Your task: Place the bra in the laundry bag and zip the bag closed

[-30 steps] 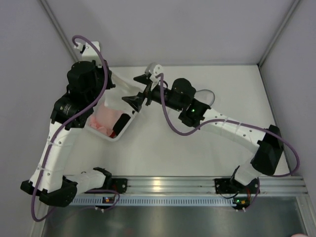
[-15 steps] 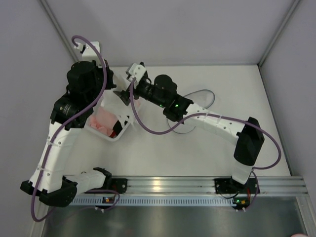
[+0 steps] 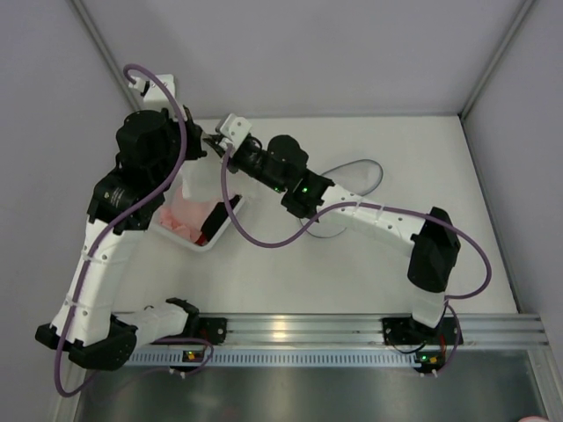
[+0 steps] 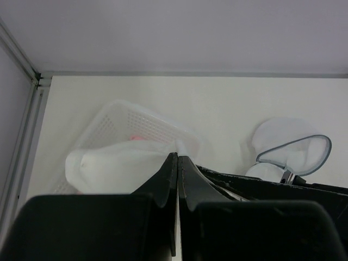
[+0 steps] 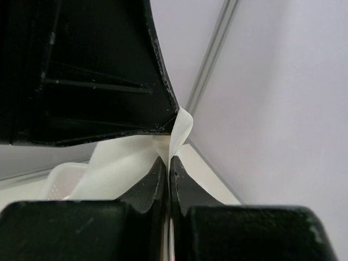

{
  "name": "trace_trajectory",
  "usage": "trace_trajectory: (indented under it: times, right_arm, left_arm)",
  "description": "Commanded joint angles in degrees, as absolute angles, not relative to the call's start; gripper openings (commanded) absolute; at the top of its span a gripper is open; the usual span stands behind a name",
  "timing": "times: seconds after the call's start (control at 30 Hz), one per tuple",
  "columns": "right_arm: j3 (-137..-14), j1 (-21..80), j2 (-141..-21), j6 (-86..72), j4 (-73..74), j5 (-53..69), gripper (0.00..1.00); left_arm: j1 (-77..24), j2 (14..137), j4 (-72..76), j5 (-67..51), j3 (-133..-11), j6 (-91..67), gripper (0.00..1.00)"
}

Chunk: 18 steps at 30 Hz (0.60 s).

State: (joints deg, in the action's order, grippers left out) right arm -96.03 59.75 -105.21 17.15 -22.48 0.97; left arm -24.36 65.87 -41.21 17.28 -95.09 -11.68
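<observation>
Up over the clear bin (image 4: 109, 122) at the back left of the table (image 3: 352, 272), both arms meet. The left gripper (image 4: 177, 159) has its two black fingers pressed tight together. The bra (image 4: 117, 166) hangs from their tips as a soft white lump. The right gripper (image 5: 167, 162) is squeezed shut too. A thin white flap of the bra sticks up from between its fingers. In the right wrist view, the left gripper is the big black shape just above that flap, and it touches the cloth. So both grippers pinch the bra, very close to each other.

The bra is up in the air, just over the bin and not lying flat in it. A pink cloth (image 3: 180, 213) lies inside the bin under it.

The laundry bag (image 4: 296, 149) lies on the table, well apart from the bin, off to the right. It is open. One round mesh half with a thin dark rim shows, with the other white half beside it. From the top, the right arm covers part of the bag. The bra is not in the bag.
</observation>
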Motion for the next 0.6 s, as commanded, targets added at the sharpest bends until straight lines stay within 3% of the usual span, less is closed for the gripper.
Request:
trace_trajectory:
  times: [0.0,0.13,0.23,0.27,0.3,0.4,0.57]
  right_arm:
    - [-98.5,60.4,-106.0,19.2,-25.3,0.7,0.0]
    - [-96.9,60.4,-105.3,19.8,-27.2,0.3,0.0]
    - [-95.1,59.6,-104.2,16.8,-29.4,0.7,0.0]
    - [-94.8,59.2,-103.6,15.4,-30.1,1.1,0.0]
    - [-94.2,58.1,-103.3,12.3,-30.5,1.6,0.0]
    - [-92.1,54.9,-101.5,4.9,-32.1,4.4,0.0]
    - [-85.8,50.0,-94.7,-2.7,-32.8,8.0,0.0]
  left_arm:
    - [-24.3,63.5,-38.8,16.4,-96.2,-12.0,0.0]
    - [-24.4,62.8,-38.8,16.3,-96.0,-11.7,0.0]
    - [-24.3,62.1,-38.8,16.4,-96.0,-11.5,0.2]
    - [-24.3,61.7,-38.8,16.4,-96.0,-11.4,0.33]
    - [-24.4,61.4,-38.7,16.5,-96.0,-11.6,0.54]
    - [-24.3,59.7,-37.6,18.6,-95.7,-13.3,0.98]
    - [-24.3,57.5,-35.1,20.1,-93.6,-17.1,0.99]
